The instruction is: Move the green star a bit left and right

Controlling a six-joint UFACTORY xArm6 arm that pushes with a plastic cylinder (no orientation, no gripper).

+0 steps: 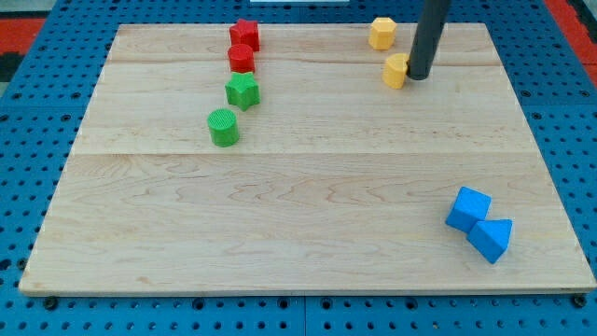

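A pale wooden surface [308, 215] lay on a blue pegboard, with my tip [419, 77] parked at its far-right end.

There was no gripper on this arm, only the dark rod, so nothing could be open or closed. My tip stood touching or just beside the lower yellow block [395, 70], on its right, with the other yellow block [381, 33] just above and to the tip's left. The green star [242, 91] sat well to the tip's left and a little lower, wedged between a red cylinder [241, 58] above and a green cylinder [223, 127] below-left; a red star [244, 35] topped that column. Two blue blocks [478, 224] lay far below the tip, slightly right. I judged the task not begun: the tip was far from the star and had yet to reach it.
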